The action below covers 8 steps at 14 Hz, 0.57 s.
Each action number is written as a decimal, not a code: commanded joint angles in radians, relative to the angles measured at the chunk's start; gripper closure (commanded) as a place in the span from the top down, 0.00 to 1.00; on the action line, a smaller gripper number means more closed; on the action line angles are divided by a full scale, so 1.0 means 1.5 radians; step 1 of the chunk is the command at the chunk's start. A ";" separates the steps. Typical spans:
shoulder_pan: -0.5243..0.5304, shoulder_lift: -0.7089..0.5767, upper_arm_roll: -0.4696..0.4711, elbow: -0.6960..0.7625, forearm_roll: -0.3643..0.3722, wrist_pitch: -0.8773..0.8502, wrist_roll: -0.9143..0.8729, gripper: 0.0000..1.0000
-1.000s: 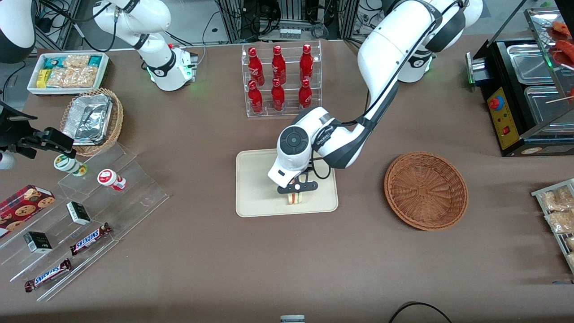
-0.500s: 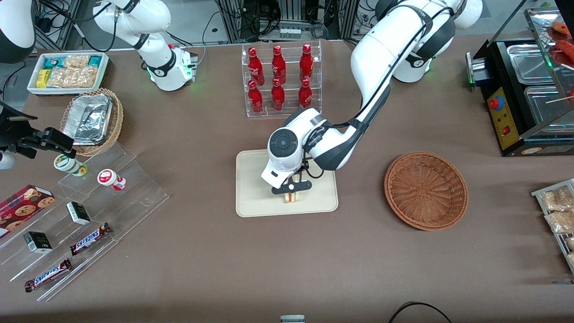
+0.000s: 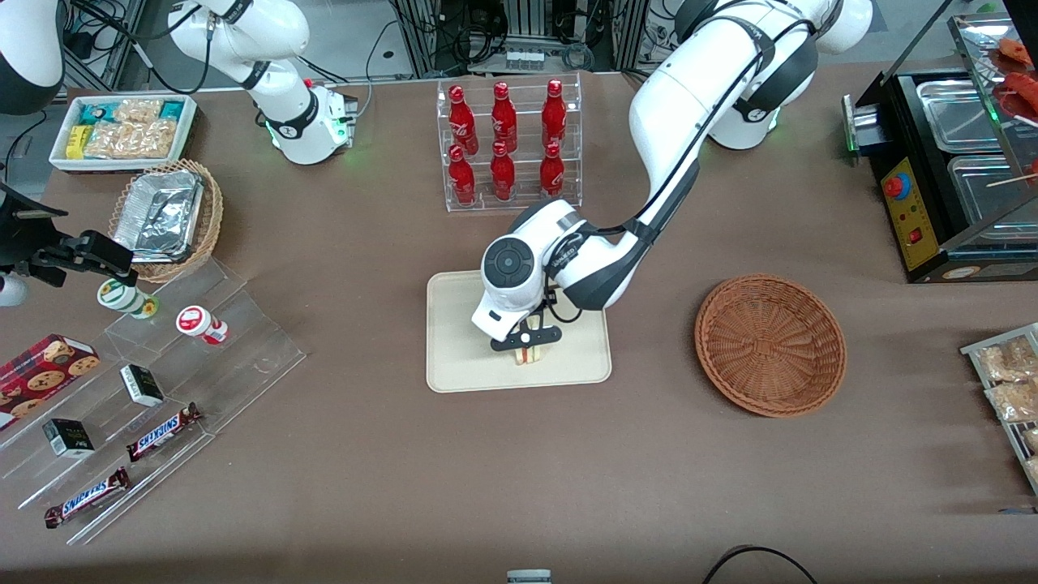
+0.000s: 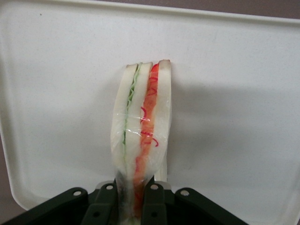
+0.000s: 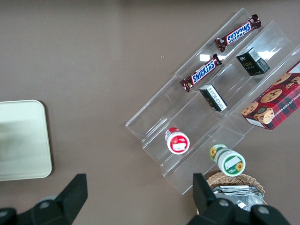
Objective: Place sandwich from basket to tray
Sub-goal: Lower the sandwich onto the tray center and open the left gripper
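My left gripper (image 3: 529, 347) is over the cream-beige tray (image 3: 454, 365), shut on the sandwich (image 3: 531, 357). In the left wrist view the sandwich (image 4: 142, 126) is a pale wedge in clear wrap with green and red filling lines, held on edge between the gripper's (image 4: 133, 206) two dark fingers, with the tray (image 4: 243, 117) close under it. I cannot tell whether it touches the tray. The reddish-brown wicker basket (image 3: 770, 345) stands empty beside the tray, toward the working arm's end of the table.
A clear rack of red bottles (image 3: 507, 146) stands farther from the front camera than the tray. Clear stepped shelves with snack bars and cups (image 3: 162, 389) and a lighter wicker basket with foil trays (image 3: 166, 217) lie toward the parked arm's end. A black food warmer (image 3: 949, 162) stands at the working arm's end.
The gripper with the sandwich has moved a little toward the parked arm's end over the tray during the first half second, then stayed nearly still.
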 commanded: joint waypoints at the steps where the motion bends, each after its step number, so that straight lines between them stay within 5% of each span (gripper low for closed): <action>1: -0.012 0.015 0.007 0.029 0.012 -0.013 -0.014 1.00; 8: -0.009 -0.025 0.007 0.031 0.009 -0.040 -0.018 1.00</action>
